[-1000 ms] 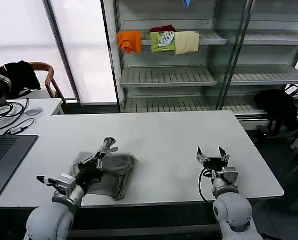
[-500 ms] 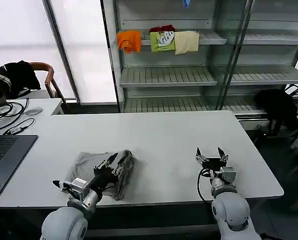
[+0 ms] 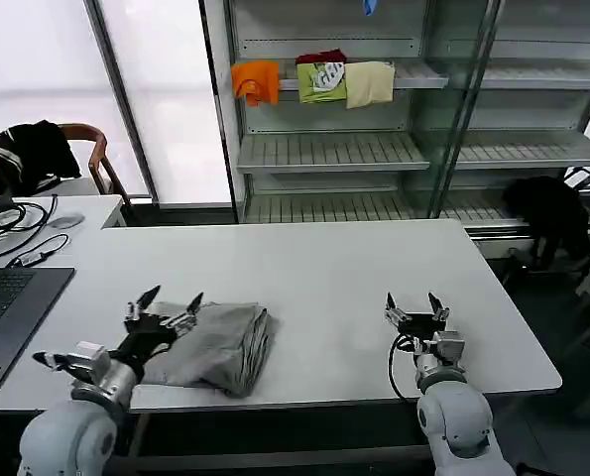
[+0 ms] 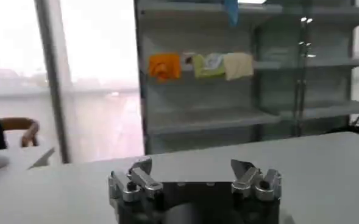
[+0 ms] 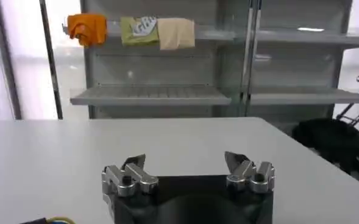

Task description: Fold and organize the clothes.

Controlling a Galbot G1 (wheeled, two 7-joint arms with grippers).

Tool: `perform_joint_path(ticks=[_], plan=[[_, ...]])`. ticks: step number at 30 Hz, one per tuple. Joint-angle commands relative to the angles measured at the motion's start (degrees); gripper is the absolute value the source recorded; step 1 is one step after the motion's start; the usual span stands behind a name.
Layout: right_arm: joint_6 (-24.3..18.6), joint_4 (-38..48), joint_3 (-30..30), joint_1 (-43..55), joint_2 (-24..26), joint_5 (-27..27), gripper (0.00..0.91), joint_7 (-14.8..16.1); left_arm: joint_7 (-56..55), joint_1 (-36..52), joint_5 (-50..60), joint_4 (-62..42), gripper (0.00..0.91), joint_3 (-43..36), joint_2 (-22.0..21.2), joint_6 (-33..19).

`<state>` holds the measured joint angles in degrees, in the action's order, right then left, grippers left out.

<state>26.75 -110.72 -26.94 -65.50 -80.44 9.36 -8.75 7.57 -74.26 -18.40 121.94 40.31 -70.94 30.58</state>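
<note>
White table [image 3: 334,268], metal shelving [image 3: 334,149], bright windows [image 3: 37,59] behind

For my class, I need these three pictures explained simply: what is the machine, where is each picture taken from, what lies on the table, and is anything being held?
The machine is a two-armed robot, each arm ending in a two-fingered gripper. One picture looks down from a camera on its head; the other two come from cameras on its wrists, looking out past the fingers.

In the head view, a white table fills the middle. On it lies a folded light grey T-shirt, near the front edge. The left gripper is at the shirt's left edge, fingers spread, holding nothing. The right gripper waits over bare table, also open and empty.

A laptop sits at the far left. Behind the table stands a shelf carrying orange, green and cream folded garments.
</note>
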Motion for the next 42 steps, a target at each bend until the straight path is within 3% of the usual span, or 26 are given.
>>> perform_joint_path(ticks=[1,12,14,15,16,17,18,20,31,42], plan=[[0.1,0.1,0.1,0.1,-0.1,-0.2,0.907,0.1,1.3,-1.4,-1.4,-20.0,0.907,9.9,2.8,-5.2],[0.7,-0.8,0.2,0.1,0.1,0.2,0.907,0.9,3.1,-1.0,-1.1,-21.1,0.907,7.3,1.6,-4.3],[0.8,-0.8,0.2,0.2,0.2,0.3,0.907,0.9,3.3,-1.0,-1.0,-20.8,0.796,6.9,1.3,-4.1],[0.8,-0.8,0.2,0.2,0.2,0.3,0.907,0.9,3.3,-1.0,-1.0,-20.7,0.685,6.8,1.2,-4.0],[0.9,-0.8,0.2,0.3,0.2,0.3,0.907,0.9,3.4,-0.9,-0.8,-20.6,0.685,6.7,1.1,-3.9],[0.9,-0.8,0.2,0.3,0.2,0.4,0.907,0.9,3.6,-1.0,-0.8,-20.4,0.514,6.5,1.1,-3.9],[0.9,-0.8,0.2,0.4,0.2,0.4,0.907,0.9,3.7,-1.0,-0.8,-20.3,0.222,6.5,1.0,-3.9],[1.0,-0.7,0.1,0.5,0.3,0.4,0.907,0.8,4.3,-1.2,-0.9,-19.6,0.030,6.3,0.9,-4.0],[1.3,-0.5,0.2,0.8,0.3,0.5,0.907,0.6,7.3,-2.5,-2.1,-16.9,0.020,5.3,-0.3,-4.7],[1.6,-1.0,0.1,0.6,0.7,0.5,0.907,0.3,7.2,-1.9,-13.4,-14.6,0.010,6.5,-1.2,-3.8]])
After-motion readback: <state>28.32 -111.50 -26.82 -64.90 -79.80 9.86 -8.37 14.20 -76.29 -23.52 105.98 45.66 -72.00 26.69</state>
